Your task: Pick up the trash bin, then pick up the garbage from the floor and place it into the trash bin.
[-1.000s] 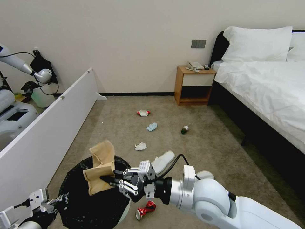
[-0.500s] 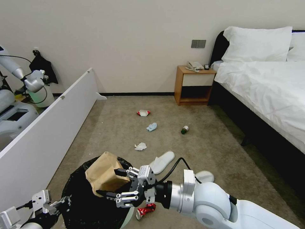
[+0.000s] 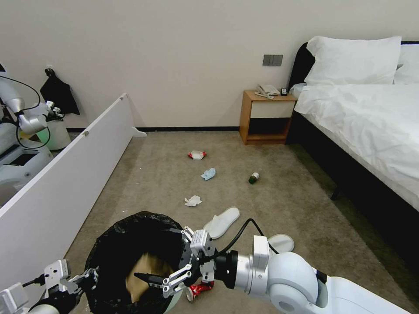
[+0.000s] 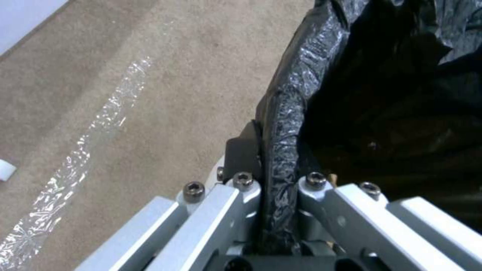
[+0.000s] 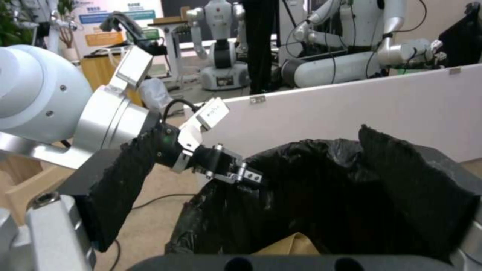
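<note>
while the left tool pinches the upright trash bin's rim, the right tool gapes wide above it.

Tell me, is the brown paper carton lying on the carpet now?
No, the brown paper carton lies inside the trash bin, below the open right gripper.

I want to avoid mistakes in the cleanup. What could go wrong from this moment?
The right gripper is open above the trash bin, so it may snag the black liner on leaving. The left gripper pinches only the rim; the bin could tilt. The crushed red can lies beside the bin and might be knocked.
</note>
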{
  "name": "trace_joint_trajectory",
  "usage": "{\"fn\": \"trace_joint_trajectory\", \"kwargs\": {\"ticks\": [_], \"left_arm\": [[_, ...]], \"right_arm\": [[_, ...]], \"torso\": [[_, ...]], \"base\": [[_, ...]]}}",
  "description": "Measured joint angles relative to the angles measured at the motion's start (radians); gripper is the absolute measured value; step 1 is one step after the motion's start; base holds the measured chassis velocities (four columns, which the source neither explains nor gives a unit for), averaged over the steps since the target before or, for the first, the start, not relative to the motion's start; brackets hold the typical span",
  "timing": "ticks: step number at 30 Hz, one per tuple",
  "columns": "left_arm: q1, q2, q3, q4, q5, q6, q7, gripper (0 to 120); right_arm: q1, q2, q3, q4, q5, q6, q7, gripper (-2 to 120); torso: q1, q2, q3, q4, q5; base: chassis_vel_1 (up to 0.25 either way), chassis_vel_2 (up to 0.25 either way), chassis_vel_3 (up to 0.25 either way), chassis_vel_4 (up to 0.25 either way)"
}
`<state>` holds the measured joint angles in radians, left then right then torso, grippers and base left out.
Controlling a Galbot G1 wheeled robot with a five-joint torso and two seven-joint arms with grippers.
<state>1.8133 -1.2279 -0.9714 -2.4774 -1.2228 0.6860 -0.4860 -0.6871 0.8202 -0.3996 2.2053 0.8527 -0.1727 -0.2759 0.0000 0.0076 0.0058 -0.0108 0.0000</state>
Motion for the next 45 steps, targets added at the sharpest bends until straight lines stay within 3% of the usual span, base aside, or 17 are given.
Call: {"fn": "trace_joint_trajectory", "kwargs": {"ticks": [15, 27, 33, 36, 45], "left_arm": [[0.002, -0.005, -0.003, -0.002, 0.007, -0.002, 0.003, 3], [0.003, -0.019, -0.025, -0.003, 0.064, -0.011, 0.025, 3], [0.009, -0.011, -0.044, -0.003, 0.061, -0.011, 0.028, 3], [0.008, -0.015, -0.059, -0.004, 0.053, -0.012, 0.029, 3], [0.007, -0.013, -0.084, -0.011, 0.03, -0.012, 0.029, 3]], "right_arm": [[-0.015, 0.007, 0.065, 0.0, -0.01, -0.009, 0.018, 100], [-0.326, 0.015, 0.464, -0.04, -0.063, -0.047, 0.119, 100], [-0.435, 0.01, 0.588, -0.053, -0.123, -0.064, 0.088, 100], [-0.476, 0.011, 0.65, -0.096, -0.222, -0.077, 0.03, 100], [-0.486, 0.002, 0.622, -0.26, -0.388, -0.024, -0.105, 100]], "torso": [[0.0, 0.0, 0.0, 0.0001, 0.0], [0.0, 0.0, 0.0, -0.0002, 0.0001], [0.0, 0.0, 0.0, 0.0001, 0.0], [0.0, 0.0, 0.0, 0.0, -0.0002], [0.0, 0.0, 0.0, 0.0, 0.0]], "base": [[0.0, 0.0, 0.0, 0.0], [0.0, 0.0, 0.0, 0.0], [0.0, 0.0, 0.0, 0.0], [0.0, 0.0, 0.0, 0.0], [0.0, 0.0, 0.0, 0.0]]}}
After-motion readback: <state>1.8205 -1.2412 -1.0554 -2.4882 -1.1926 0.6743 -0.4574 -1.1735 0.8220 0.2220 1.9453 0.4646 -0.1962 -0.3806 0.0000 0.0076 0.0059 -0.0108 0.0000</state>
